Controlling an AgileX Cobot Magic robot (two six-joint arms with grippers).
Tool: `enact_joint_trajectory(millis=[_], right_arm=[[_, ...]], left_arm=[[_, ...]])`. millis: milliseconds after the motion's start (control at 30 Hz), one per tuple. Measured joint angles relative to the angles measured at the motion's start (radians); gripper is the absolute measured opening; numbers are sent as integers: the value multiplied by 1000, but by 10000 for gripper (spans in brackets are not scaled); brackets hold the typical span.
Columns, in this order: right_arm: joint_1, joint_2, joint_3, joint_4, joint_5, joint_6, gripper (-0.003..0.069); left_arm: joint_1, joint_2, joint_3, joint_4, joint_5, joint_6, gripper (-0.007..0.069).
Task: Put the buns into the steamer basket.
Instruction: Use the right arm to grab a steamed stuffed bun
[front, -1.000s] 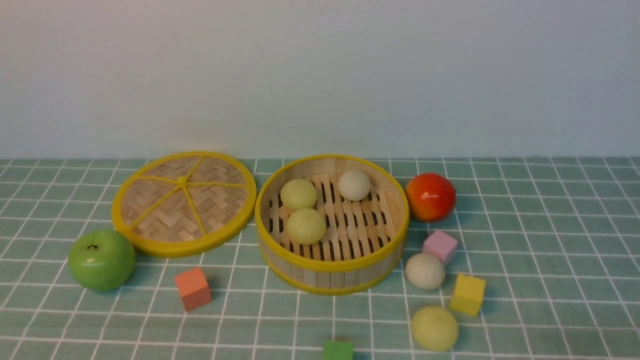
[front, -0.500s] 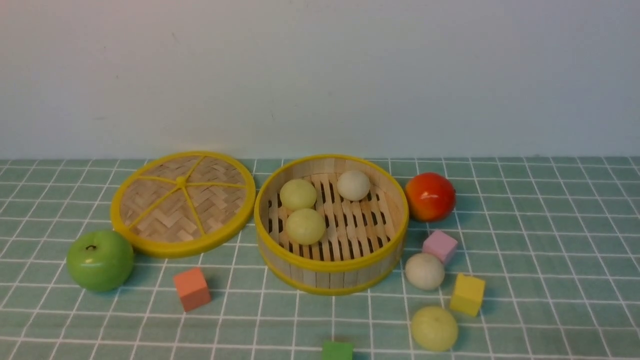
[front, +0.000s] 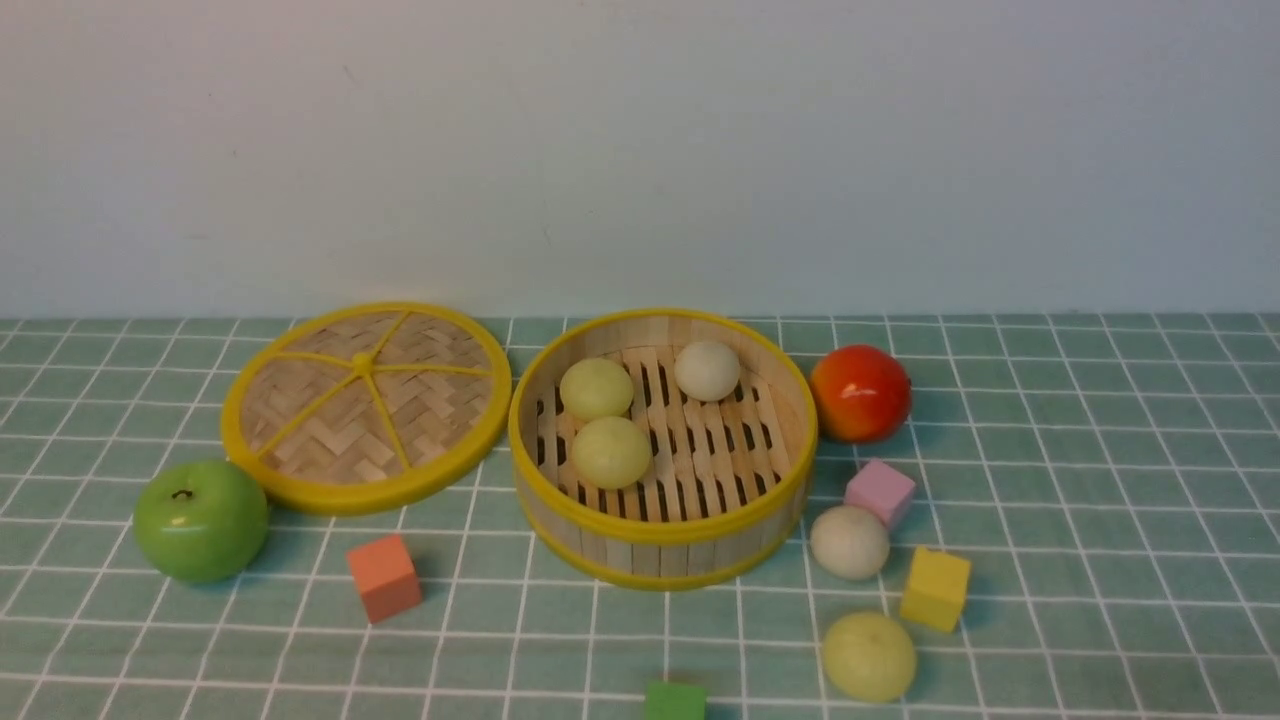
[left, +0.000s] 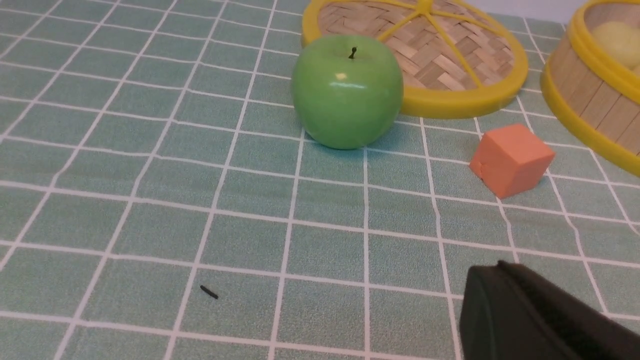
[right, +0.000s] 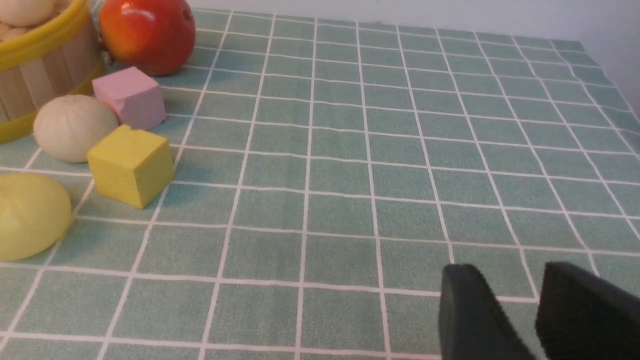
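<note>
The steamer basket (front: 662, 528) stands mid-table and holds two pale yellow-green buns (front: 597, 388) (front: 611, 452) and one off-white bun (front: 707, 370). Outside it, to its right, lie an off-white bun (front: 849, 542) and, nearer me, a yellow-green bun (front: 868, 656); both show in the right wrist view (right: 74, 128) (right: 30, 216). Neither gripper shows in the front view. My left gripper (left: 500, 267) has its jaws pressed together, empty, low over the cloth near the green apple. My right gripper (right: 507, 272) is open and empty, well away from the two loose buns.
The flat woven lid (front: 366, 405) lies left of the basket. A green apple (front: 201, 520) and an orange cube (front: 384, 577) sit front left. A red-orange apple (front: 860, 393), pink cube (front: 879, 492) and yellow cube (front: 935, 588) crowd the loose buns. A green cube (front: 674, 701) sits at the front edge.
</note>
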Motion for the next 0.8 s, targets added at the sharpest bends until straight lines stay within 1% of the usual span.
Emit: enact_joint_trajectory(millis=[133, 200, 300, 333, 400, 433, 467, 500, 533, 567, 633, 700, 800], right_arm=[[0, 0, 0, -40, -8, 2, 239], [0, 0, 7, -38, -91, 37, 239], [0, 0, 7, -18, -258, 103, 239], [0, 0, 7, -21, -326, 112, 239], [0, 0, 7, -38, -412, 121, 239], [0, 0, 7, -40, -421, 121, 239], [0, 0, 7, -66, -481, 124, 239], [0, 0, 7, -69, -487, 125, 239], [0, 0, 7, -87, -536, 138, 239], [0, 0, 7, -87, -536, 138, 239], [0, 0, 7, -86, -552, 201, 239], [0, 5, -12, -86, -531, 244, 239], [0, 41, -89, -86, -499, 258, 239]], left_arm=[[0, 0, 0, 0, 0, 0, 7], [0, 0, 0, 0, 0, 0, 7], [0, 0, 0, 0, 0, 0, 8], [0, 0, 0, 0, 0, 0, 11], [0, 0, 0, 0, 0, 0, 14], [0, 0, 0, 0, 0, 0, 15], [0, 0, 1, 0, 0, 0, 17], [0, 0, 1, 0, 0, 0, 17], [0, 0, 1, 0, 0, 0, 18], [0, 0, 1, 0, 0, 0, 18], [0, 0, 1, 0, 0, 0, 21], [0, 0, 1, 0, 0, 0, 22], [0, 0, 1, 0, 0, 0, 24]])
